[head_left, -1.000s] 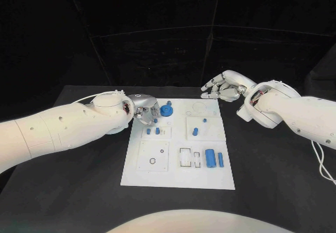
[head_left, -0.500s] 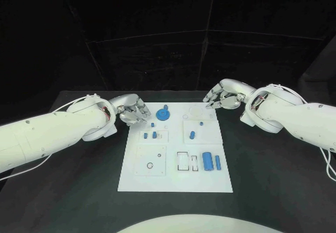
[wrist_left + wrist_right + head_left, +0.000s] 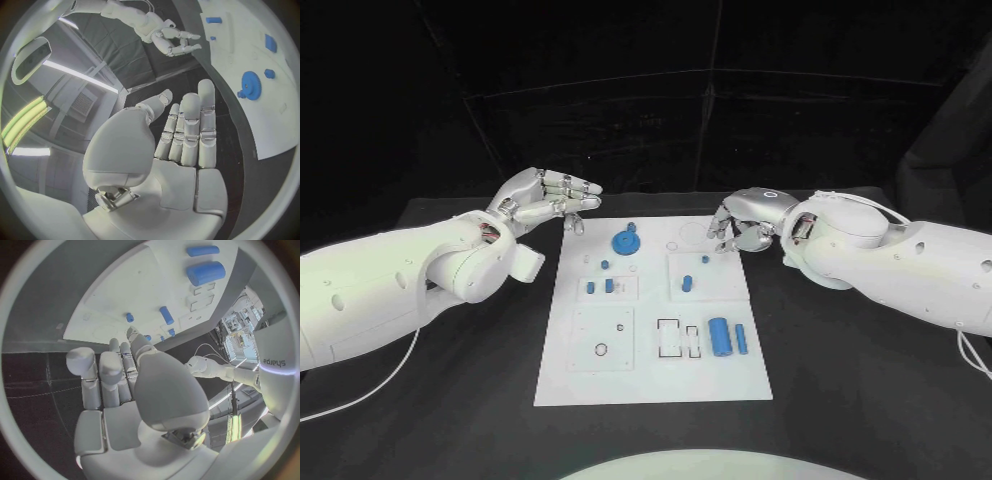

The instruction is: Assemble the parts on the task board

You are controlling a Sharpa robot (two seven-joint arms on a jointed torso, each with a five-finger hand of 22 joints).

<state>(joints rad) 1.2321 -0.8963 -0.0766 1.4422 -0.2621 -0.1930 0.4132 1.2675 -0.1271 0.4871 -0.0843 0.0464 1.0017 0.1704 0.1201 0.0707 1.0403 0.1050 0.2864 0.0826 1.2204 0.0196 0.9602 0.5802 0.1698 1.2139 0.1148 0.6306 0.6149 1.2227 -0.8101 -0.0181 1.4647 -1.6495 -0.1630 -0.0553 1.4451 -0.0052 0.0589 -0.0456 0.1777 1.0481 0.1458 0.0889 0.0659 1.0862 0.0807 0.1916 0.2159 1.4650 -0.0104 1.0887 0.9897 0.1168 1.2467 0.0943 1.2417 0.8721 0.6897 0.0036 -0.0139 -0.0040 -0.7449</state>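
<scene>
The white task board (image 3: pixel 653 375) lies in the middle of the black table. A blue gear (image 3: pixel 627 241) stands near its far edge and also shows in the left wrist view as the gear (image 3: pixel 250 84). Four small blue pegs (image 3: pixel 599 287) and a blue oblong piece (image 3: pixel 688 282) sit mid-board. A blue cylinder (image 3: pixel 718 336) and a slim blue bar (image 3: pixel 741 342) lie at the near right. My left hand (image 3: pixel 545 197) is raised off the board's far left corner, fingers straight, holding nothing. My right hand (image 3: pixel 744 220) hovers over the far right corner, fingers bent downward, holding nothing.
Black table surface (image 3: pixel 862 380) surrounds the board on all sides. A black ring (image 3: pixel 602 349) and rectangular slots (image 3: pixel 678 337) mark the board's near half. In the right wrist view the board (image 3: pixel 125 305) runs past my fingers (image 3: pixel 109 375), with the cylinder (image 3: pixel 206 272) beyond.
My left hand has drawn back from the gear, up and to the left, off the board, with its fingers straightened. The right hand has come lower, toward the board's far right corner. The camera has shifted.
</scene>
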